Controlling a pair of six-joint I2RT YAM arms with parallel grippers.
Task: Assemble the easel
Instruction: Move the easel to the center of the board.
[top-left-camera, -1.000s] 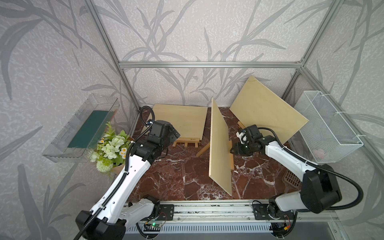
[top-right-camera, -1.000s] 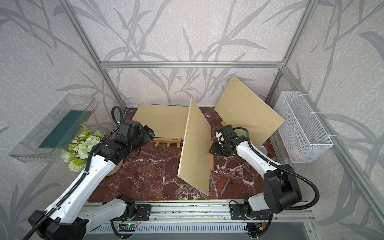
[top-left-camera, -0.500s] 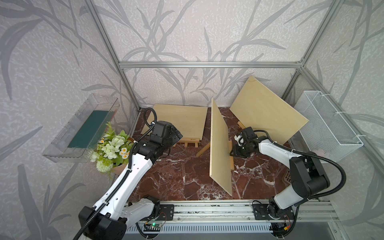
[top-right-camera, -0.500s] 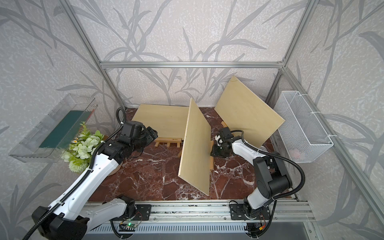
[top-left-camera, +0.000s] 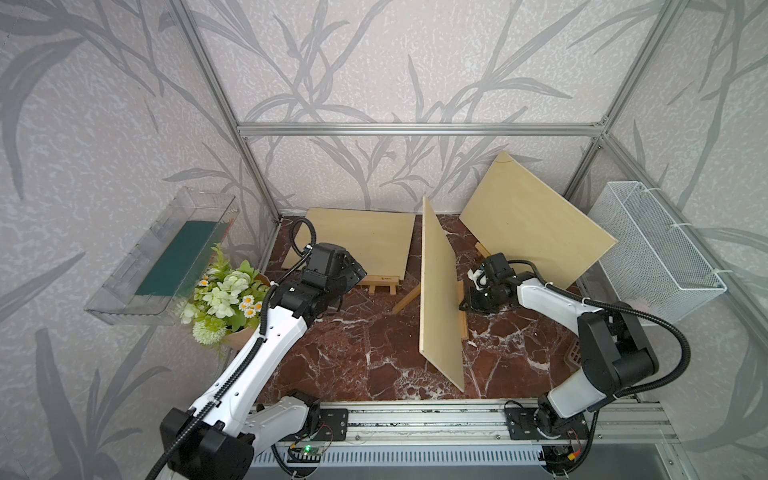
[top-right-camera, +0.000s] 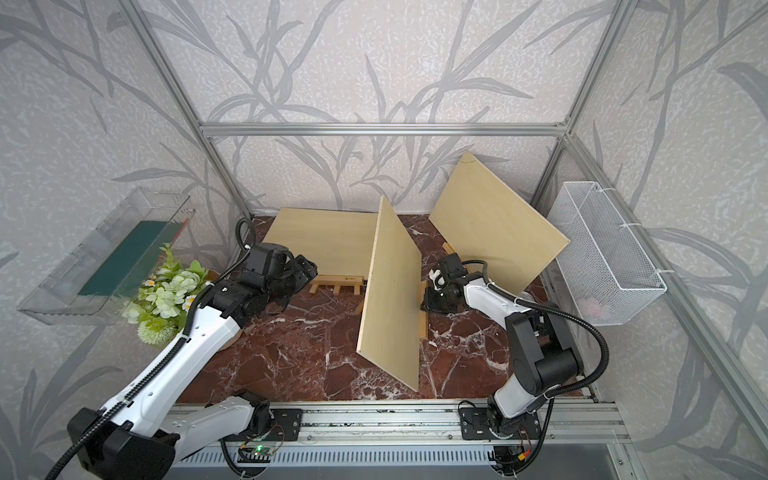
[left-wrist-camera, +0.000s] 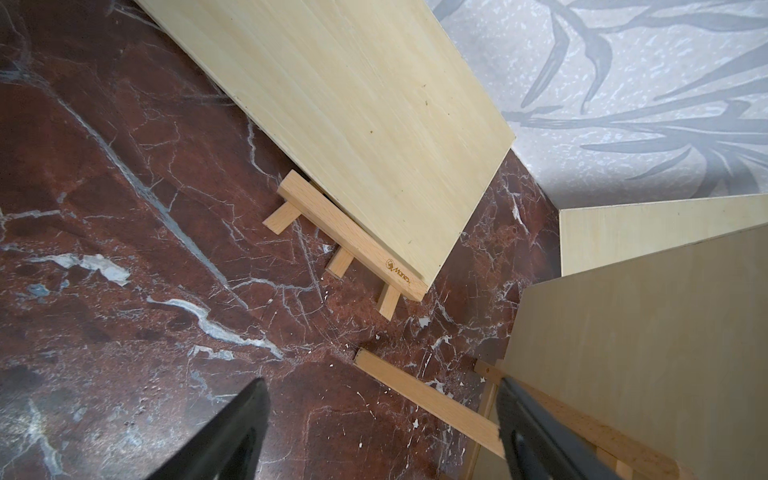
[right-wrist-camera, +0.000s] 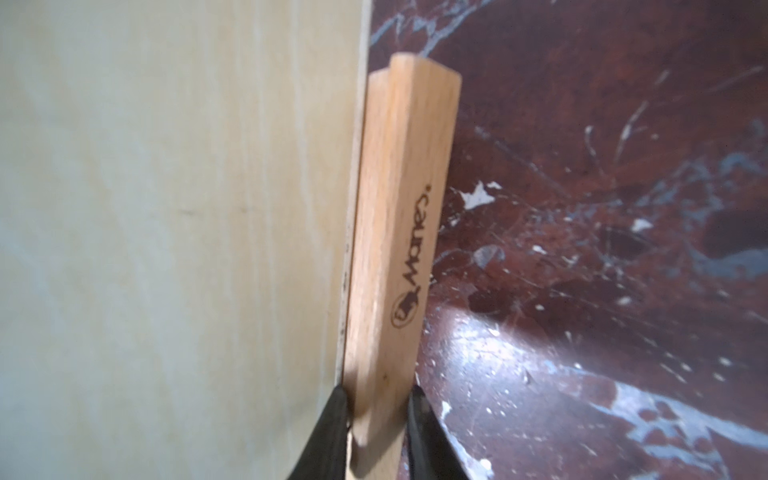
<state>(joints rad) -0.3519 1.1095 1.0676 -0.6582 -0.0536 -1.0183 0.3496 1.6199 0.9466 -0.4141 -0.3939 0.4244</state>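
The middle easel stands edge-on with a pale board (top-left-camera: 440, 291) on it, in both top views (top-right-camera: 390, 291). Its branded wooden ledge bar (right-wrist-camera: 399, 228) sits between my right gripper's (right-wrist-camera: 378, 395) black fingers (right-wrist-camera: 332, 428), which press on both of its sides; the board (right-wrist-camera: 166, 208) is right beside it. From above, the right gripper (top-left-camera: 467, 305) sits low against the board's right face. My left gripper (left-wrist-camera: 380, 384) hangs open over the floor, left of the board (top-left-camera: 353, 276). The easel's rear leg (left-wrist-camera: 428, 401) lies well below the open fingertips, untouched.
A second easel with a board (top-left-camera: 361, 241) and ledge (left-wrist-camera: 353, 237) stands at the back left. A third board (top-left-camera: 536, 232) leans at the back right. Flowers (top-left-camera: 224, 291) and a clear tray (top-left-camera: 166, 257) are on the left, a wire basket (top-left-camera: 656, 249) on the right.
My right gripper has dropped lower against the middle easel and closed onto its ledge bar. The left arm has shifted slightly toward the middle, its gripper still open.
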